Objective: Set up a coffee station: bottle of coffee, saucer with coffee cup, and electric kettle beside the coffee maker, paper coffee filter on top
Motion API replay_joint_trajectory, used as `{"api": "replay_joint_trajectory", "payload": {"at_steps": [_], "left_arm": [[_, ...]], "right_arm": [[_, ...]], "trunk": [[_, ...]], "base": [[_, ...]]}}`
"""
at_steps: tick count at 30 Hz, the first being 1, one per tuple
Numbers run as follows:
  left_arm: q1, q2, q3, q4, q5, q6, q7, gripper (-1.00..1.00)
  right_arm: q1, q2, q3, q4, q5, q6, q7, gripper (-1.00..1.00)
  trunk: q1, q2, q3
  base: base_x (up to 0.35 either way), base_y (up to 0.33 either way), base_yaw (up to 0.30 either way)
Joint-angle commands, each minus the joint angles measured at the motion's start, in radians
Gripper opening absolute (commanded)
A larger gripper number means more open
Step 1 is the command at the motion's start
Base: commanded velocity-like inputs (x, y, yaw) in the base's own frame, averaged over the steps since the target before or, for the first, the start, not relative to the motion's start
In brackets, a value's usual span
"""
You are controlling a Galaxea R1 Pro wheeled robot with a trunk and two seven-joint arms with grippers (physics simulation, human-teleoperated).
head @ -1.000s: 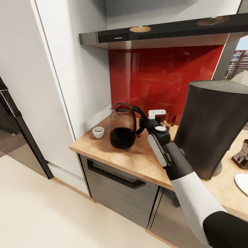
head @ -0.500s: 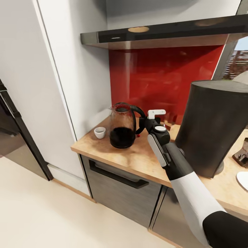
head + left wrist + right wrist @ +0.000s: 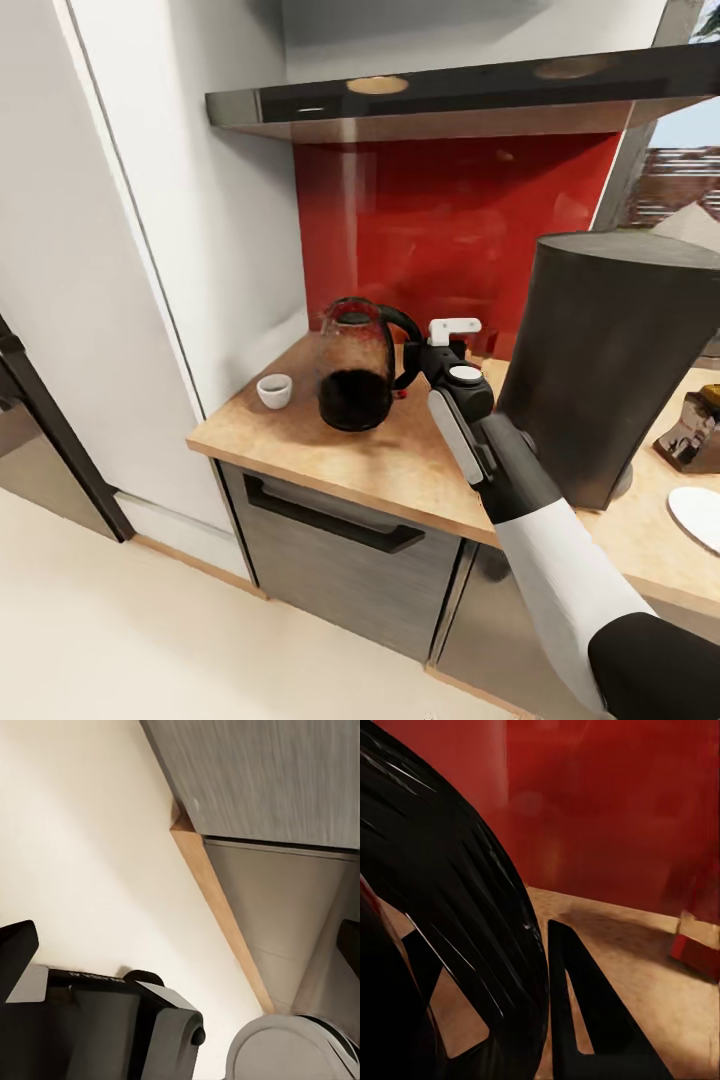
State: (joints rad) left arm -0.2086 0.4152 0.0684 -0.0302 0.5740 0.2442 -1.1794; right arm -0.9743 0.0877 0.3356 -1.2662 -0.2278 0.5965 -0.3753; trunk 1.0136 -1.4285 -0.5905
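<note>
Head view: my right gripper (image 3: 418, 357) holds the handle of the kettle (image 3: 355, 366) just above the countertop (image 3: 400, 460); the cup (image 3: 273, 390) stands to the left of it. Right wrist view: my fingers (image 3: 585, 1012) straddle the kettle handle (image 3: 472, 915).

The head camera has swung slightly; the right gripper (image 3: 412, 362) stays at the electric kettle (image 3: 357, 365) handle.

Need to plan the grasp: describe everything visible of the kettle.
The kettle is a rounded clear glass body, dark at the base, with a black lid and a black looped handle facing the right gripper. It is held upright just above the countertop near its end, before the red backsplash, with the cup apart beside it. In the right wrist view the handle looms between the gripper's fingers.
</note>
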Motion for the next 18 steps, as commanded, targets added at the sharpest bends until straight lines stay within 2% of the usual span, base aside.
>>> {"api": "replay_joint_trajectory", "payload": {"at_steps": [1,7,14,18], "left_arm": [[0.000,0.000,0.007,0.000,-0.004,0.010,-0.003,1.00],[0.000,0.000,0.007,0.000,-0.003,0.011,-0.003,1.00],[0.000,0.001,0.007,0.000,-0.003,0.010,-0.003,1.00],[0.000,0.001,0.007,0.000,-0.003,0.010,-0.003,1.00]], "right_arm": [[-0.001,0.000,0.002,-0.001,-0.007,0.002,-0.010,-1.00],[-0.001,0.000,0.002,-0.001,-0.007,0.002,-0.010,-1.00],[-0.001,0.000,0.002,-0.001,-0.008,0.002,-0.010,-1.00],[-0.001,0.000,0.002,-0.001,-0.008,0.002,-0.010,-1.00]], "trunk": [[0.000,-0.001,-0.001],[0.000,-0.001,-0.001],[0.000,-0.001,-0.001],[0.000,-0.001,-0.001]], "base": [[0.004,0.005,-0.269],[0.001,0.030,-0.231],[0.000,0.227,-0.040],[0.000,0.089,-0.021]]}}
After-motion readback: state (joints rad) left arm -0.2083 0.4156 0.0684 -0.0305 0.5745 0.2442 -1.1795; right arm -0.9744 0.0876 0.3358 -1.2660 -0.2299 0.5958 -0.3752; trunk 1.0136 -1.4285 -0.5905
